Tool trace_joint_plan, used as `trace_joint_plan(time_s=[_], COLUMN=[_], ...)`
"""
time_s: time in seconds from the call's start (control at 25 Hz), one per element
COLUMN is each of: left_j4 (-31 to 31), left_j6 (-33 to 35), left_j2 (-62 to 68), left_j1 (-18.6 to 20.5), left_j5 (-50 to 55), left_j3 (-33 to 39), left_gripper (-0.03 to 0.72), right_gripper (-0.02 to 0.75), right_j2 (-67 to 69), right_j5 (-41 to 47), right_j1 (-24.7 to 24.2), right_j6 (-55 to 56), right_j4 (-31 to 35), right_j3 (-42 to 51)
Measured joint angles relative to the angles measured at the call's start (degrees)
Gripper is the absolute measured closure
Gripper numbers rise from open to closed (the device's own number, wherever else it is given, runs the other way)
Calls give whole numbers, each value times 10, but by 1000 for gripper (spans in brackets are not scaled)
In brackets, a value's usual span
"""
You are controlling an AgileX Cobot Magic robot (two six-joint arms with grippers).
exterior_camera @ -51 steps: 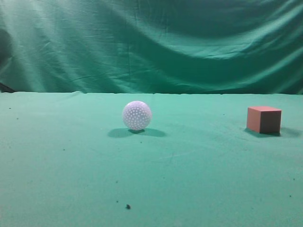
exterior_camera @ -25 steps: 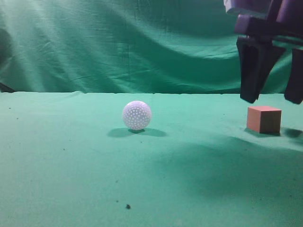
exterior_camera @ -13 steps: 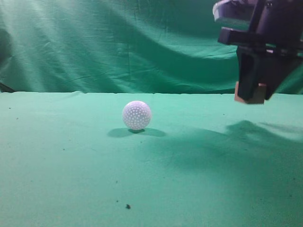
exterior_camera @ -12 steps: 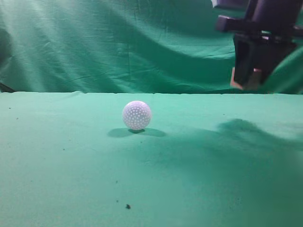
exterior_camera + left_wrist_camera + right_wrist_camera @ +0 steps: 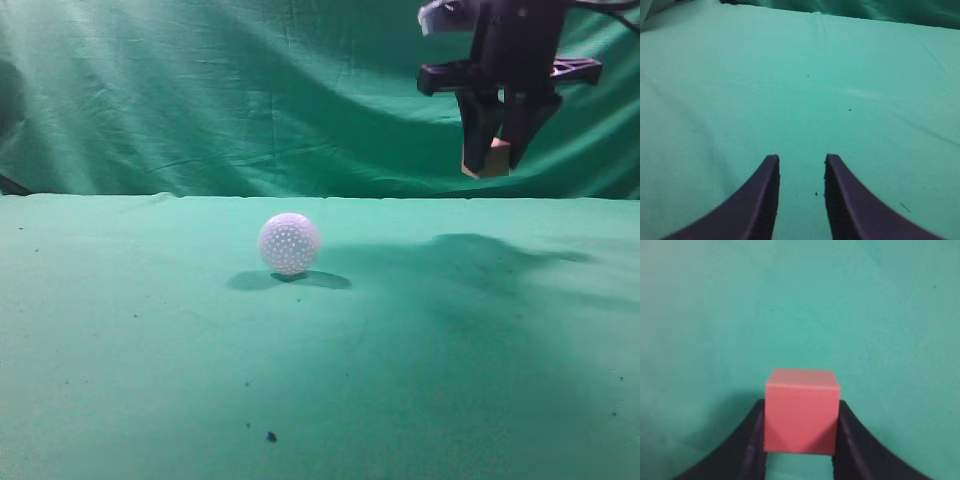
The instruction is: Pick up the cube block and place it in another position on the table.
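My right gripper is shut on the salmon-pink cube block and holds it high above the green table, at the upper right of the exterior view. In the right wrist view the cube block sits clamped between the two dark fingers of the right gripper, with bare table below. My left gripper is open and empty over the table; it does not show in the exterior view.
A white dimpled ball rests on the table left of centre, well left of and below the held cube. A wrinkled green curtain hangs behind the table's far edge. Small dark specks dot the cloth.
My right gripper came down over the cube at the right, closed on it and lifted it off the table. It has since carried it higher and to the left. The ball has not moved.
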Motion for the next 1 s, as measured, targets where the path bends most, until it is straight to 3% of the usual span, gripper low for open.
trace_joint_plan(time_s=[0.32, 0.44, 0.48, 0.56, 0.68, 0.88, 1.0], left_j4=[0, 0, 0, 0, 0, 0, 0], left_j6=[0, 0, 0, 0, 0, 0, 0], left_j2=[0, 0, 0, 0, 0, 0, 0], left_j1=[0, 0, 0, 0, 0, 0, 0], left_j5=[0, 0, 0, 0, 0, 0, 0], left_j3=[0, 0, 0, 0, 0, 0, 0], left_gripper=[426, 426, 426, 426, 426, 426, 426], right_gripper=[515, 370, 370, 222, 218, 640, 738], right_j2=[64, 72, 72, 70, 42, -78, -162], right_j5=[18, 32, 32, 50, 76, 108, 137], right_j1=[-19, -19, -19, -19, -19, -19, -19], right_j6=[-5, -5, -5, -5, -5, -5, -5], right_j4=[33, 38, 38, 40, 40, 46, 46], right_j3=[-38, -38, -38, -46, -69, -82, -82])
